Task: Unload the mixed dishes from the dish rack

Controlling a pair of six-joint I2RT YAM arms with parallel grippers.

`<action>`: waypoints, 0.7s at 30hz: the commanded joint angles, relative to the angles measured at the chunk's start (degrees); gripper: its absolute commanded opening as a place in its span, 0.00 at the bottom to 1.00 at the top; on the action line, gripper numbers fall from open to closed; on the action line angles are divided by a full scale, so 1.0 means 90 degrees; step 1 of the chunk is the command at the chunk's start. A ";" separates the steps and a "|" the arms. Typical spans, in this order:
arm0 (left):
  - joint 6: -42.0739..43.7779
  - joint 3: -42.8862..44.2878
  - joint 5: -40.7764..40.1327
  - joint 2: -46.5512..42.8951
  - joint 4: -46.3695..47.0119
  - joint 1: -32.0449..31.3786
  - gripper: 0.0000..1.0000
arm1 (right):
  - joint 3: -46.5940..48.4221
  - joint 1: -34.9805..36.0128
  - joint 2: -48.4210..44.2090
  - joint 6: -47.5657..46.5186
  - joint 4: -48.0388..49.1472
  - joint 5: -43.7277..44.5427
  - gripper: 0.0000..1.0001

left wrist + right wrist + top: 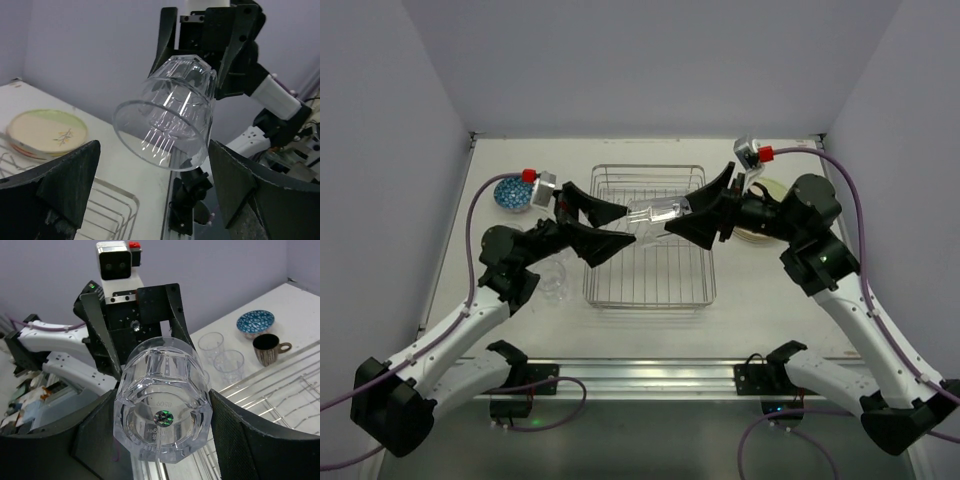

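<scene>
My right gripper [680,215] is shut on a clear glass [658,213] and holds it on its side above the wire dish rack [650,280]. In the right wrist view the glass's base [162,412] sits between my fingers [240,440]. My left gripper [628,225] is open, facing the glass's open rim. In the left wrist view the glass [167,112] hangs between the left fingers [65,185], untouched. A blue-patterned bowl [512,193] and clear glasses [557,283] stand on the table to the left. The brown mug [267,348] stands by the bowl [255,321].
A stack of cream plates [770,190] lies right of the rack, partly behind my right arm; it also shows in the left wrist view [47,131]. Two glasses [228,364] stand beside the rack's left edge. White walls close the table at the back and sides.
</scene>
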 commanded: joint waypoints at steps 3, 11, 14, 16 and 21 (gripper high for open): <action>-0.0953 -0.0050 0.0884 0.0296 0.2470 -0.0321 0.81 | -0.0143 -0.0048 -0.0003 0.0490 0.1314 -0.0834 0.00; -0.1002 -0.0040 0.0934 0.0335 0.2598 -0.0527 0.32 | -0.0240 -0.0097 0.0319 0.0880 0.2046 -0.1311 0.00; -0.1041 -0.0021 0.0953 0.0413 0.2627 -0.0556 0.15 | -0.0338 -0.0097 0.0398 0.1037 0.2475 -0.1614 0.00; -0.1061 0.0019 0.0983 0.0452 0.2627 -0.0566 0.00 | -0.0377 -0.0097 0.0466 0.1135 0.2613 -0.1683 0.00; -0.0944 0.0057 0.0944 0.0404 0.2443 -0.0566 0.00 | -0.0475 -0.0116 0.0398 0.1087 0.2594 -0.1674 0.34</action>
